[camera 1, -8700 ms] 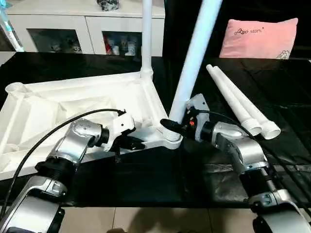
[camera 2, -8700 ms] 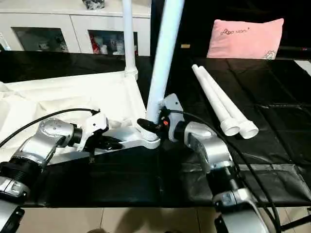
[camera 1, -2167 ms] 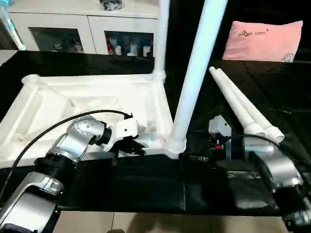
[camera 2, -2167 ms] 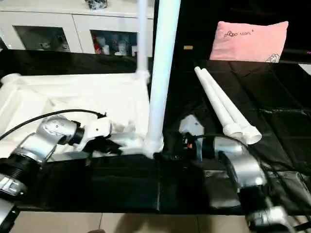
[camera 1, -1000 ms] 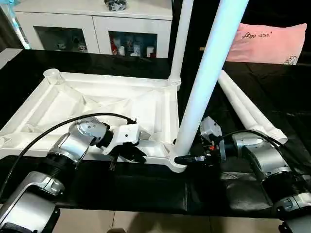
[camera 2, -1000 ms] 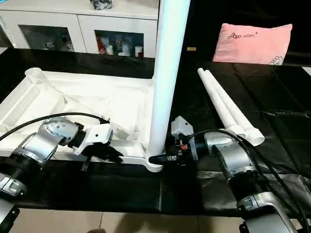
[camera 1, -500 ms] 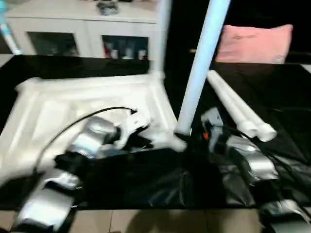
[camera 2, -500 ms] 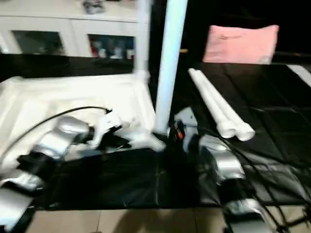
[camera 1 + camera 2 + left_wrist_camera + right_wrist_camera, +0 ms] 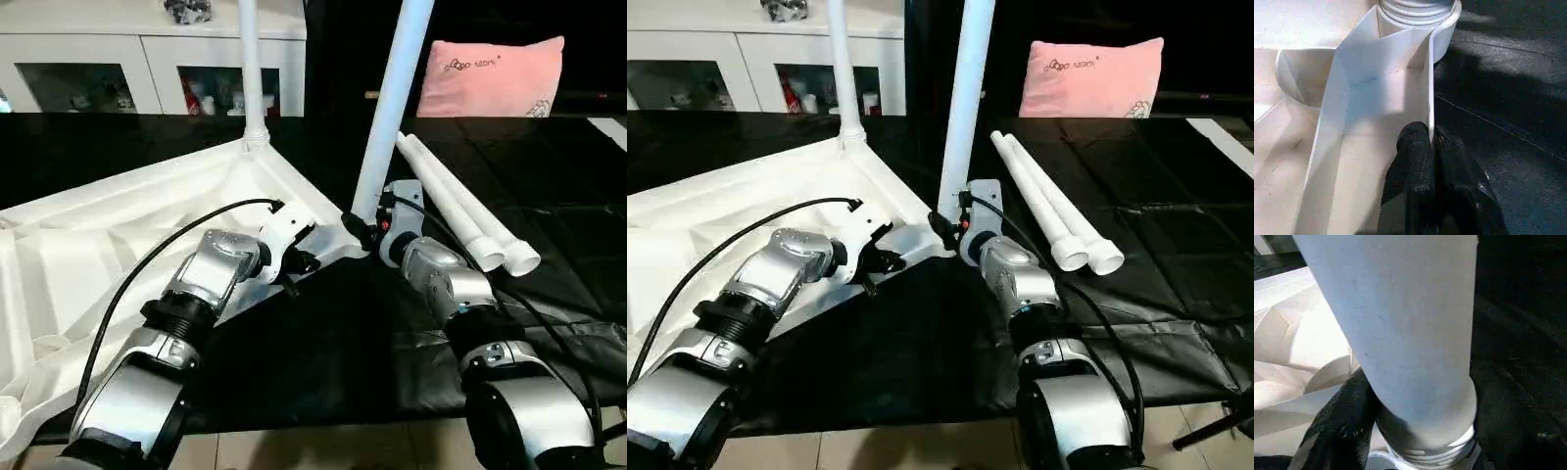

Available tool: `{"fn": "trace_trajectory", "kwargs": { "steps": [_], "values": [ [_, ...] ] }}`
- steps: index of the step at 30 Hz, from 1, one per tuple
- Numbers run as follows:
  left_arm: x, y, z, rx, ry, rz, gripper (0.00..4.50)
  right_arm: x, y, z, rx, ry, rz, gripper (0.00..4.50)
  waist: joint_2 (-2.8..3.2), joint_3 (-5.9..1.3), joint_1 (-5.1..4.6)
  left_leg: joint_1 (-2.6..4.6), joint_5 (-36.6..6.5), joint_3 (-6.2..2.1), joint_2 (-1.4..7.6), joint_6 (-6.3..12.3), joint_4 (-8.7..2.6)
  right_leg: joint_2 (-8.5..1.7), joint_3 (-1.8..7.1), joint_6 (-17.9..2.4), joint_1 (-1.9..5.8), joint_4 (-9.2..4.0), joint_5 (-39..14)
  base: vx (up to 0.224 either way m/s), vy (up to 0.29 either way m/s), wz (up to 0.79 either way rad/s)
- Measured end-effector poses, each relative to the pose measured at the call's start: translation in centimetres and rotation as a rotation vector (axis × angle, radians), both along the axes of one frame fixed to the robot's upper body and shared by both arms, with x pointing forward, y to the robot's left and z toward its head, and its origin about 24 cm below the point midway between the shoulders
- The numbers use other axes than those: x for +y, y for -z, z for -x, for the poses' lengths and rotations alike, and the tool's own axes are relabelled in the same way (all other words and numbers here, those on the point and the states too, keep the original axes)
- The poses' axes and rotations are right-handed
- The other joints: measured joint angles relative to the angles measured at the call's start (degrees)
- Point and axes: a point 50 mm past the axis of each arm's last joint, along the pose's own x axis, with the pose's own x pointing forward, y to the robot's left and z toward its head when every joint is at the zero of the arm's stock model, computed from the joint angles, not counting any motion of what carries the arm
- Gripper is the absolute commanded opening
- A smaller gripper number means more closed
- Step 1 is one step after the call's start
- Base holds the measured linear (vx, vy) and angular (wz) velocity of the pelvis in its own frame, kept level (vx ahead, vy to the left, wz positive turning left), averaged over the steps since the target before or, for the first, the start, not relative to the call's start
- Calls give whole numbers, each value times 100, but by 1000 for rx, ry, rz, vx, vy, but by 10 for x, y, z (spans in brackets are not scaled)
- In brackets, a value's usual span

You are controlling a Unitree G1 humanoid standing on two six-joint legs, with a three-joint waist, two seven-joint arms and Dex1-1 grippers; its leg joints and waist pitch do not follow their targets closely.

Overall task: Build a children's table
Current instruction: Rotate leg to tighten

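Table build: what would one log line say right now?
left gripper: pinching tabletop rim | right gripper: around near leg | loose legs: two

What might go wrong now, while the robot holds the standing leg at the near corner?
The right gripper grips the tall near leg very low; it might lean or loosen. The left gripper pinches only the tabletop's thin rim and may slip. The loose legs beside the right arm could be knocked.

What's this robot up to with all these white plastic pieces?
It is building a children's table upside down. The left pincer is shut on the tabletop's edge wall, while the right pincer grips the base of a standing leg at a corner socket. Another leg already stands; two spare legs lie nearby.
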Motion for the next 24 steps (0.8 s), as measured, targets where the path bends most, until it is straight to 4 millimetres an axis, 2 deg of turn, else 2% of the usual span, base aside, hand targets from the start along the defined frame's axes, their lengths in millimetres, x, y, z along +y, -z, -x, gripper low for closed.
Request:
{"fn": "trace_trajectory", "kwargs": {
  "steps": [3, 8, 11, 14, 18, 21, 24],
  "values": [
    [-1, 0, 0, 0, 10, -1, 0, 0, 10, 4, 36, 9, 0, 349, 6, 4, 32, -5, 1, 3, 1, -1, -1, 0, -2, 0, -2, 0, 0, 0, 0, 0],
    [1, -1, 0, -24, 24, -18, 0, -7, 11, 6, -6, -14, 9, 407, 9, 6, 61, -8, 1, 2, 1, -1, -1, -1, -2, -1, -4, -1, 1, 0, 0, 0],
    [4, -1, 0, -32, 42, -20, 0, -13, 13, 12, -31, -57, 5, 427, 14, 9, 87, -8, 1, 3, 1, -1, -4, 0, -3, 0, -4, -2, 0, 0, 0, 0],
    [7, -2, 0, -46, 77, -30, 0, -27, 17, 22, -55, -123, 17, 446, 16, 10, 115, -15, 0, 2, 1, 1, -4, -1, -5, 0, -5, -7, 0, 0, 0, 0],
    [19, -4, 0, -72, 119, -47, 0, -46, 36, 43, -10, -209, 40, 446, 39, 25, 151, -44, -1, 2, 0, 4, 2, -2, -6, -1, -24, -8, 3, 0, 0, 0],
    [24, -5, 2, -92, 173, -60, 0, -57, 25, 45, -57, -278, 52, 446, 57, 36, 158, -60, 11, 3, 0, 21, 7, -2, -5, -2, -39, -5, 8, 0, 0, 0],
    [38, -5, 9, -92, 284, -78, 0, -78, -3, 44, -162, -397, 119, 446, 59, 37, 220, -55, 17, 4, 2, 33, 0, -1, -7, 7, -38, -5, 2, 0, 0, 0]
  ]
}}
